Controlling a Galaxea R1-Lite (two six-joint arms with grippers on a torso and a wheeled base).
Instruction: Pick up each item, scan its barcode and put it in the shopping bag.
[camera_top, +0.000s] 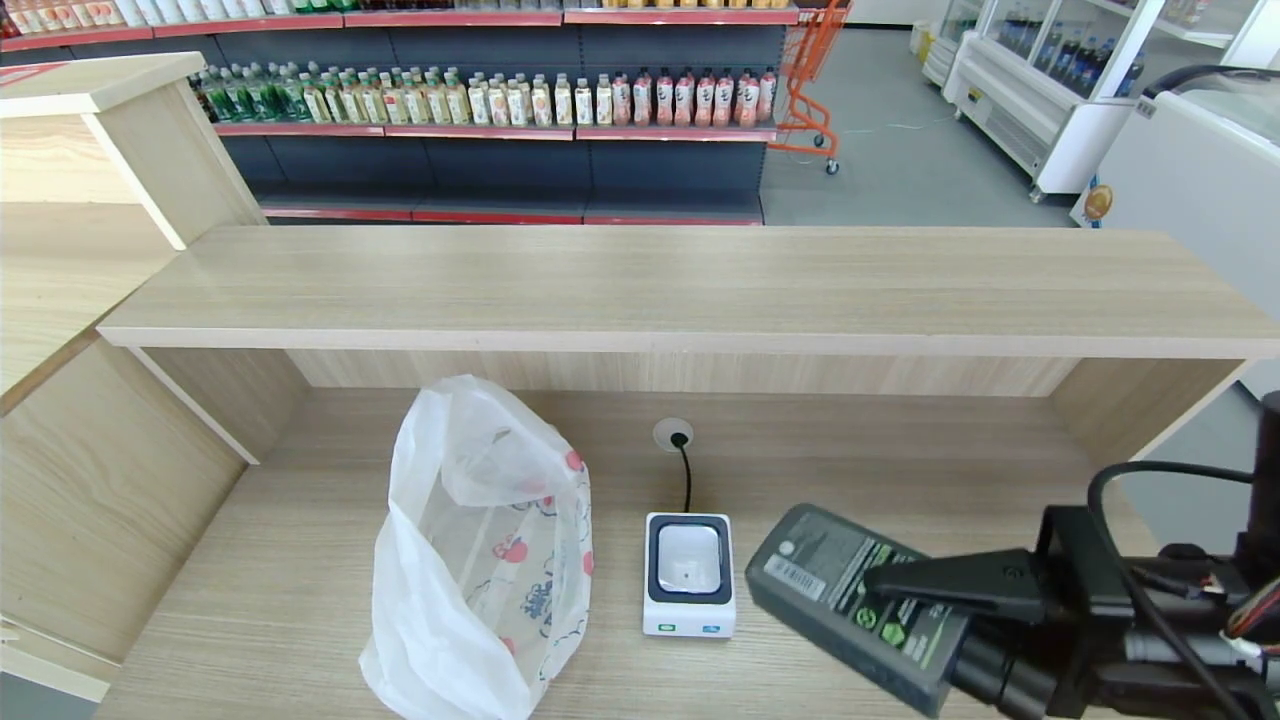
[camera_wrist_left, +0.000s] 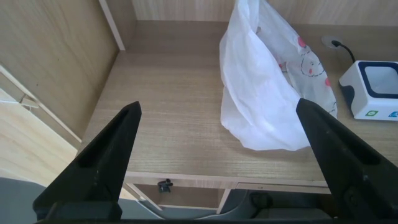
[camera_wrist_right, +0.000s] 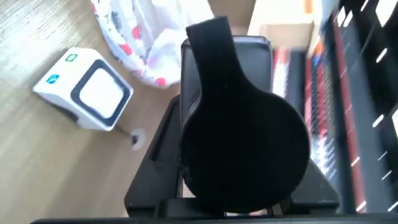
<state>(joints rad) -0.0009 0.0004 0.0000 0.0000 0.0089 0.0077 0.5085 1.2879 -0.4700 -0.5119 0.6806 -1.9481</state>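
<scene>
Right fingers (camera_top: 960, 585): clamped on dark grey pack (camera_top: 830, 560), just right of scanner (camera_top: 688, 573). Its barcode label (camera_top: 795, 578) faces up, so it probably needs tipping toward the window.
Left fingers (camera_wrist_left: 106, 155): spread wide, holding nothing, over counter (camera_top: 300, 600) beside shopping bag (camera_top: 480, 560).
shopping bag: mouth open, ready for the drop.

Pale wood checkout counter (camera_top: 250, 600) with raised ledge (camera_top: 700, 280), grey floor (camera_top: 900, 170) beyond, dark shelves (camera_top: 500, 165) of bottled drinks (camera_top: 480, 100), orange trolley (camera_top: 815, 60), white glass-fronted chillers (camera_top: 1040, 110) far right

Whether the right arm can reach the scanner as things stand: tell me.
Probably yes: the right claw, shut on the dark box, is just beside the scanner, with nothing standing between them.
</scene>
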